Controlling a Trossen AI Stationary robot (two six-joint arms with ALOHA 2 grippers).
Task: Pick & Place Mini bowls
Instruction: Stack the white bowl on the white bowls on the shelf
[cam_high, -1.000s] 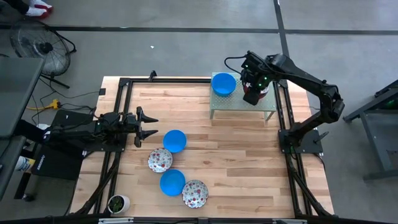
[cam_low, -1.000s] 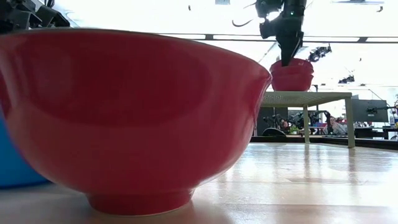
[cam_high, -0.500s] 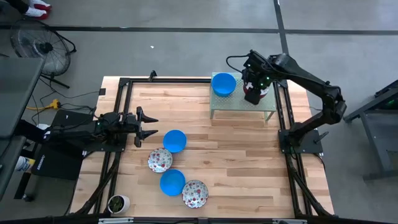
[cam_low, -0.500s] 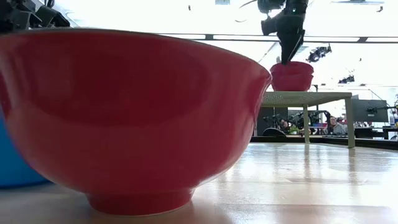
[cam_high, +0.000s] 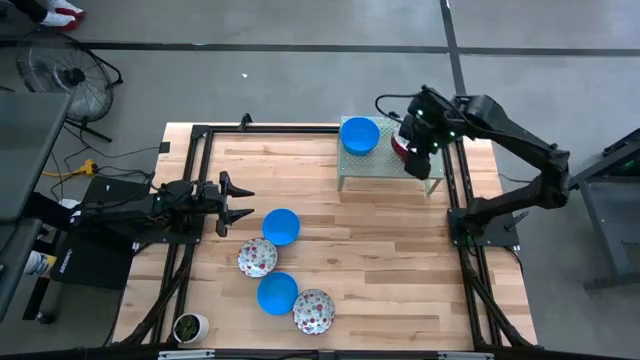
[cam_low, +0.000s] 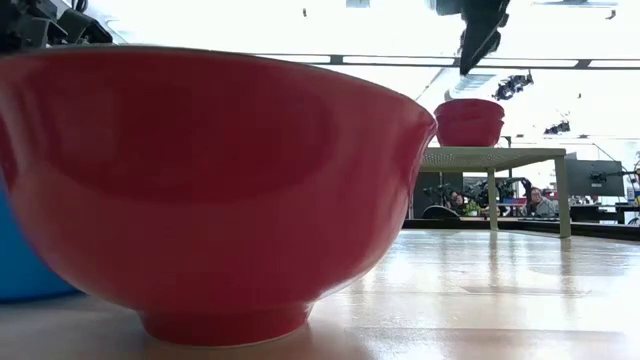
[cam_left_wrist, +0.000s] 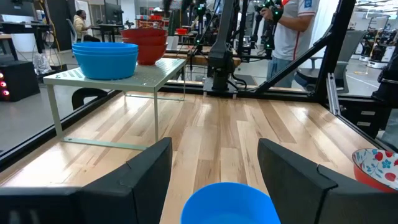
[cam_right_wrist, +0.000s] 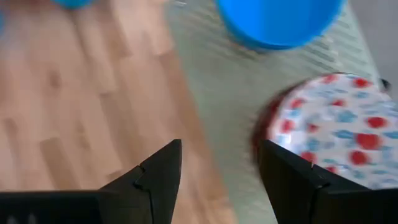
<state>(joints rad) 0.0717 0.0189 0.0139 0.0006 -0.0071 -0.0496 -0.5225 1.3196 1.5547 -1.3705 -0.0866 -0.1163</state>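
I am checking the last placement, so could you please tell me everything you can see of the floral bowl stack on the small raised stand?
The floral bowl stack sits upright on the pale green perforated stand, beside the blue bowl stack and apart from it. The bowls are red outside, white inside with red and blue speckled flowers, and look glossy, like ceramic or plastic. The left wrist view shows at least two nested. Nothing grips the stack: the right tool hangs open just above and beside it.
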